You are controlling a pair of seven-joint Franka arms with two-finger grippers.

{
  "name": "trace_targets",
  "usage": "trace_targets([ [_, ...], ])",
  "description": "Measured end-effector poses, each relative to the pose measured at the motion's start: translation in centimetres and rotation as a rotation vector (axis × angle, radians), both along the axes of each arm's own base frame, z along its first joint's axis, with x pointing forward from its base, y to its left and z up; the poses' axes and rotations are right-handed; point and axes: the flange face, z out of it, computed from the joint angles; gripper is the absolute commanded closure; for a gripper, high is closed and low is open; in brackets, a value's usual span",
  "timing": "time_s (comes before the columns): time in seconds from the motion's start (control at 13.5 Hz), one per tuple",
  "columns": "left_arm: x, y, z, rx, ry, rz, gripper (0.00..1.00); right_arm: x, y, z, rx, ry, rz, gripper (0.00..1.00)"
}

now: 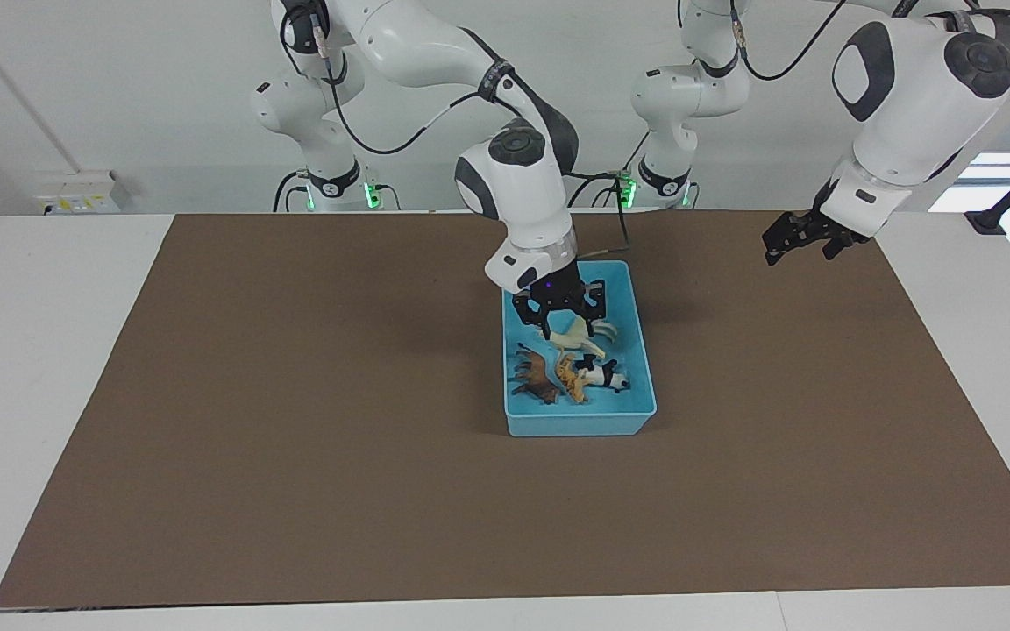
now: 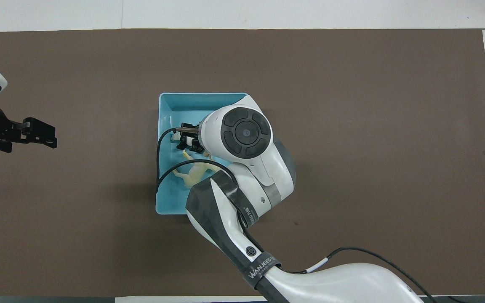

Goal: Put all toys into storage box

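The storage box point(image 1: 636, 350) sits on the brown mat point(image 1: 295, 438) about midway between the two ends of the table point(image 1: 32, 350), a little nearer the robots' edge than the outer edge; all four toys lie inside it. The cream-white horse point(image 1: 582, 337) lies on the box floor nearer the robots; the brown animal point(image 1: 533, 379), the orange striped tiger point(image 1: 571, 381) and the black-and-white panda point(image 1: 603, 377) lie in a row toward the box wall farther from the robots, the brown animal by the wall on the right arm's end, the tiger in the middle touching the panda. The right gripper point(image 1: 568, 322) hangs over the panda and the tiger inside the box outline, its fingers spread apart and holding nothing; in the overhead view the arm's wrist covers much of the box point(image 2: 171, 202). The left gripper point(image 1: 793, 244) waits in the air over the mat at the left arm's end, about midway between the robots' edge and the outer edge, fingers apart and empty.
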Motion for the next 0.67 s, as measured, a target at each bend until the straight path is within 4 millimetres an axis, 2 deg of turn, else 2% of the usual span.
trace_targets([
  [0.15, -0.1, -0.2, 0.0, 0.0, 0.003, -0.004, 0.0, 1.8, -2.7, 0.9, -0.004, -0.001, -0.034, 0.0],
  [0.37, -0.1, -0.3, 0.1, 0.0, 0.002, -0.006, 0.0, 3.3, -8.3, 4.0, -0.051, 0.028, 0.043, 0.0],
  [0.52, -0.3, -0.4, 0.5, 0.0, -0.006, -0.007, 0.0, 3.8, -12.7, 6.9, -0.076, 0.049, 0.112, 0.0],
  [0.67, -0.4, -0.3, 0.9, 0.0, -0.013, -0.005, 0.0, 4.2, -18.2, 9.5, -0.097, 0.067, 0.185, 0.0],
])
